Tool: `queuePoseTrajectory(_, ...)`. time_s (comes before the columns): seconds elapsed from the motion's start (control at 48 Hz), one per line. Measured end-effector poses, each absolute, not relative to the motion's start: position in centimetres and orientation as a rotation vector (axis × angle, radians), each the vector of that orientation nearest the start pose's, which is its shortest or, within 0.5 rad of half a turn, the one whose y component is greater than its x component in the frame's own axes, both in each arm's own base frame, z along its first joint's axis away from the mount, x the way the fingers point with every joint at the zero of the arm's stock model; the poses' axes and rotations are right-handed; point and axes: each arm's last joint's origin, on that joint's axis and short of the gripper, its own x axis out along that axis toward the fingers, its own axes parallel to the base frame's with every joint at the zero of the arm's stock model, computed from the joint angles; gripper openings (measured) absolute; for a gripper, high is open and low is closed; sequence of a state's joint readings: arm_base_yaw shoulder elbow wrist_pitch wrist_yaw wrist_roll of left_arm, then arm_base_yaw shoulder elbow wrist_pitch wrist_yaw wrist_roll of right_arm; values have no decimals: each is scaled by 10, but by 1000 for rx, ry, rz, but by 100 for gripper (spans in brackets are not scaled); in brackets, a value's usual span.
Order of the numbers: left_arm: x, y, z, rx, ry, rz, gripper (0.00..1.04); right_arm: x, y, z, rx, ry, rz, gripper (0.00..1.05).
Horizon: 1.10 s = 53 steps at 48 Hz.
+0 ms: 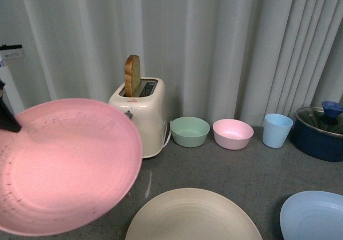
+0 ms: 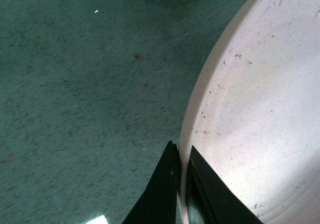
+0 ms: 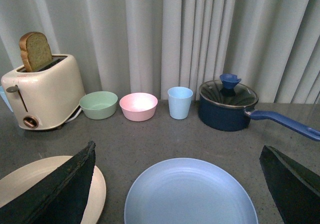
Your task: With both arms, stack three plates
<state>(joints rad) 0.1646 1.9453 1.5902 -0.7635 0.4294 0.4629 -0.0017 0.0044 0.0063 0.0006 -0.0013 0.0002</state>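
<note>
The pink plate (image 1: 67, 162) hangs tilted in the air at the left of the front view, its face toward the camera. My left gripper (image 2: 181, 156) is shut on its rim (image 2: 187, 134), one black finger on each side; a bit of that gripper (image 1: 6, 121) shows at the plate's left edge. The cream plate (image 1: 193, 216) lies flat on the table near the front, in the middle. At the front right lies the light blue plate (image 1: 313, 216). My right gripper (image 3: 177, 156) hovers open above the light blue plate (image 3: 190, 194), fingers wide apart, touching nothing.
A cream toaster (image 1: 140, 114) with a slice of bread stands behind the pink plate. Along the curtain sit a green bowl (image 1: 189, 131), a pink bowl (image 1: 232, 133), a light blue cup (image 1: 277, 129) and a dark blue lidded pot (image 1: 321, 133), whose handle (image 3: 285, 123) points right.
</note>
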Motion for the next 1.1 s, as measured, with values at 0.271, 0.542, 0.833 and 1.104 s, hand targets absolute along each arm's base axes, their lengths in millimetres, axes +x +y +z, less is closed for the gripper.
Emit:
queuePoseTrajectory(0.271, 394, -32, 216, 79, 1018, -583, 3, 98, 0, 165, 0, -2, 0, 97)
queuePoseTrajectory(0.542, 393, -82, 198, 162, 1068, -626, 3, 98, 0, 165, 0, -2, -1, 97)
queuePoseTrajectory(0.833, 411, -111, 179, 235, 1113, -618, 3, 98, 0, 165, 0, -2, 0, 97)
queuePoseTrajectory(1.104, 416, -128, 161, 258, 1147, -631, 3, 98, 0, 165, 0, -2, -1, 97)
